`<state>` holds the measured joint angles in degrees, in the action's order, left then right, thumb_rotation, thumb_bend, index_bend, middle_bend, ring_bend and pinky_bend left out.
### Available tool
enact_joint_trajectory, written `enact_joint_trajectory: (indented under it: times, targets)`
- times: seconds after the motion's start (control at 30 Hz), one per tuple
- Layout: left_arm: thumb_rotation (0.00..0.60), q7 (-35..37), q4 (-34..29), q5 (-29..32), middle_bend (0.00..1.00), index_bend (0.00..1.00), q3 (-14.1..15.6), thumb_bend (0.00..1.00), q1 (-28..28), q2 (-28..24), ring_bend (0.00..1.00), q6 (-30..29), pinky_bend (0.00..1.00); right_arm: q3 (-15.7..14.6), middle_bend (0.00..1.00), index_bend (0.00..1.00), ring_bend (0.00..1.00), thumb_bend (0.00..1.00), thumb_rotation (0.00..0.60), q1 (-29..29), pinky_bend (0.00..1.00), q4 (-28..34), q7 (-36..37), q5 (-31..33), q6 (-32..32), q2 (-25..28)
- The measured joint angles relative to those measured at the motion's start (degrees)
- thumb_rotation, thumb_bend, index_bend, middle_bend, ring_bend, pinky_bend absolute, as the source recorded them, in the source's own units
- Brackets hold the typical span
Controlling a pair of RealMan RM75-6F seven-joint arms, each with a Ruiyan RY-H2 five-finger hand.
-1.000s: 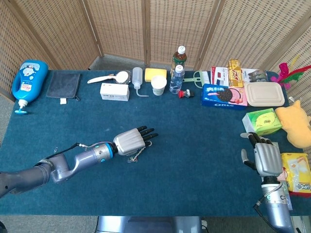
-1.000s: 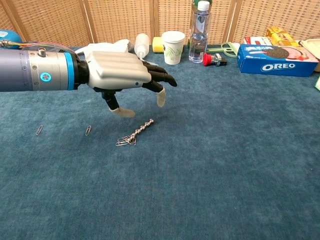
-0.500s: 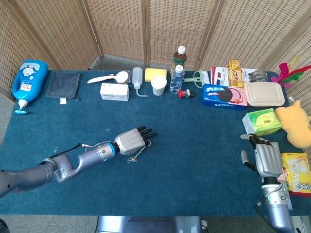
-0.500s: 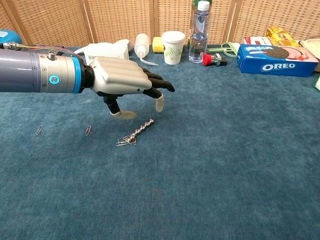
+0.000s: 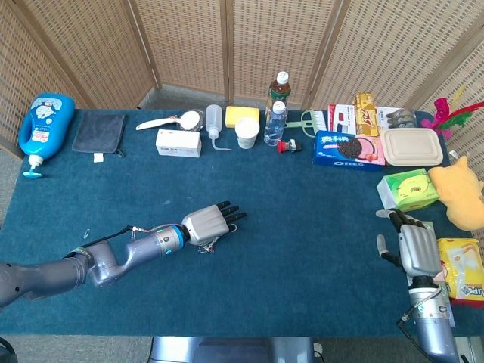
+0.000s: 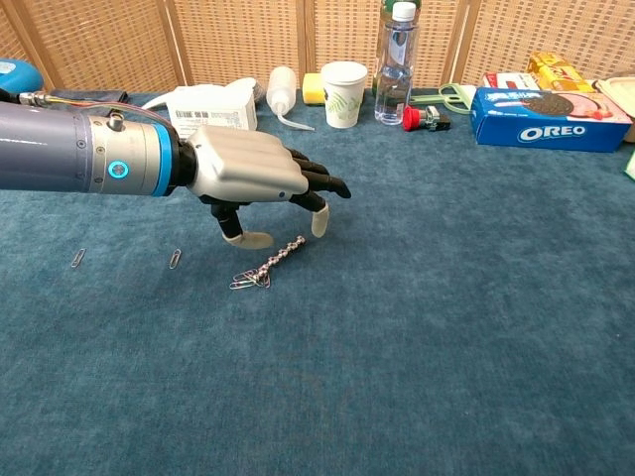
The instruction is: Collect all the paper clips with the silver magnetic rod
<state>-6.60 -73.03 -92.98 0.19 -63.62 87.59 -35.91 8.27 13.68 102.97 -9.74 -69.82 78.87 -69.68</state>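
Blue-covered table, carrying all the objects shown. Left hand, palm down, fingers spread and grasping nothing; compared with the frames of a second ago it has been lowered and drawn slightly back, so that thumb and fingertips are now held just above the cloth. Right hand, seen in the head view only, held above the table near its right edge with fingers extended and nothing held; no change is seen there.

Silver magnetic rod, a short beaded bar lying flat on the cloth, unmoved. It is placed just below and in front of the left thumb, its upper end almost under the fingertips. Contact is not shown. A cluster of paper clips is attached at the rod's end farther from the fingers.

Two loose paper clips, one beside the thumb and another farther out, well apart from the rod.

The descent is judged to be a preparation for a pinch on the rod; the loose clips remain to be collected.
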Motion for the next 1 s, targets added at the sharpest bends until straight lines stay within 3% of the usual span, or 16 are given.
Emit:
enact_joint_trajectory:
  times: [1.0]
  targets:
    - [0.6,-4.2,-2.5,2.9,0.0,0.26,1.7,0.78,0.5,-2.4,0.0,1.2,0.07,0.4,0.29,0.3,0.29,0.51,0.6,-0.6,0.33,0.1,1.5,-0.2,-1.4,0.0]
